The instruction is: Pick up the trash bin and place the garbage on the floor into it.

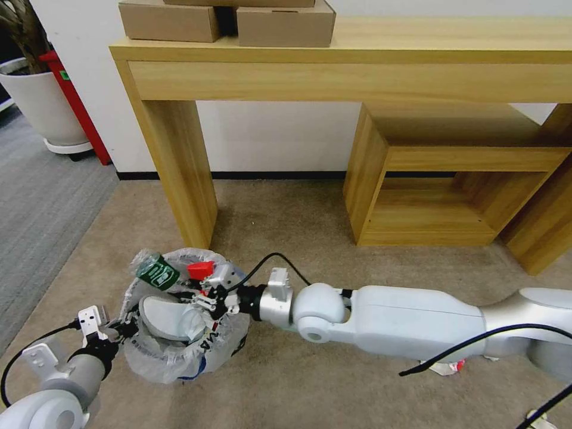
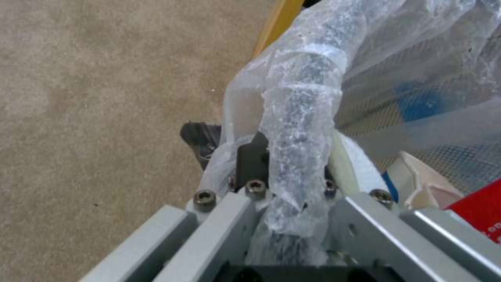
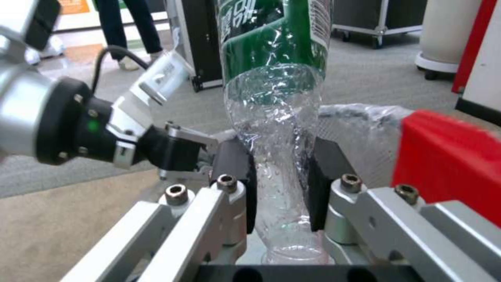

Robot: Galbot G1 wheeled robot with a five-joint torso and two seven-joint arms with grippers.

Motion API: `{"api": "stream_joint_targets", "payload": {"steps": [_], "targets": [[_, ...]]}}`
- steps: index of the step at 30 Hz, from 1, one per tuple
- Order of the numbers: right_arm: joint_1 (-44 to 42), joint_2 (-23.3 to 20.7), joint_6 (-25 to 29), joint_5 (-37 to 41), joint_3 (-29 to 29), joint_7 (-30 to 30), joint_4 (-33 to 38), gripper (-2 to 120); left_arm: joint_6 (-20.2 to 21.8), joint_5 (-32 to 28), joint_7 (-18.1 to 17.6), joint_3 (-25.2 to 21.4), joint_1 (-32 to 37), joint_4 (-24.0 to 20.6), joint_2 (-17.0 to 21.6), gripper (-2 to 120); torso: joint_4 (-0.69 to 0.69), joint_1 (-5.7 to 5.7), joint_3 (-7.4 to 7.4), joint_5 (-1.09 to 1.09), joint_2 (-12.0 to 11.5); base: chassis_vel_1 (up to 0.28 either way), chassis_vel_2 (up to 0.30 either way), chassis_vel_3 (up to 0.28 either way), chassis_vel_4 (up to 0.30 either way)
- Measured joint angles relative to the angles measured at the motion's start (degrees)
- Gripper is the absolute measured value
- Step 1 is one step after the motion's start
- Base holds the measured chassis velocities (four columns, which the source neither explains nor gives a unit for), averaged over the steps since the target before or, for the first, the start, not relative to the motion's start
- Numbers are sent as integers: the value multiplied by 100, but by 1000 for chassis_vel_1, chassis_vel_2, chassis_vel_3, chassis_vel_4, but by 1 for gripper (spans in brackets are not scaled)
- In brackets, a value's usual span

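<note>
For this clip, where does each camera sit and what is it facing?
Head view: high, looking down at the floor; both arms show, left gripper on the trash bin rim.
Left wrist view: along shut jaws, facing the bagged rim.
Right wrist view: along right gripper, facing its clamped plastic bottle.
Shared: bin, bottle.

Ahead of me a pale wooden counter (image 1: pixel 357 56) carries cardboard boxes (image 1: pixel 286 24), a low open wooden shelf unit (image 1: pixel 441 179) stands beneath it, and off to my left a white plant pot (image 1: pixel 42 101) rests on grey ribbed carpet (image 1: pixel 42 202).
</note>
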Motion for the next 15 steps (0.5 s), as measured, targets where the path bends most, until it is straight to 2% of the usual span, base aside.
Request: {"api": "stream_joint_targets", "payload": {"steps": [2, 10, 13, 14, 15], "targets": [[-23, 157, 23, -52, -32, 9, -161, 17, -6, -14, 5, -18, 11, -1, 9, 1, 0, 0, 0, 0, 0, 0, 0, 0, 0], [-42, 211, 41, -189, -63, -17, -333, 19, -21, -51, 12, -39, 20, -2, 36, 1, 0, 0, 0, 0, 0, 0, 0, 0, 0], [-77, 153, 44, -233, -63, -20, -367, 34, -23, -55, 14, -37, 4, 15, 44, 1, 0, 0, 0, 0, 0, 0, 0, 0, 0], [-77, 153, 44, -233, -63, -20, -367, 34, -23, -55, 14, -37, 4, 15, 44, 1, 0, 0, 0, 0, 0, 0, 0, 0, 0], [-91, 131, 51, -241, -61, -23, -367, 39, -23, -55, 14, -33, -1, 23, 46, 1, -1, 0, 0, 0, 0, 0, 0, 0, 0]]}}
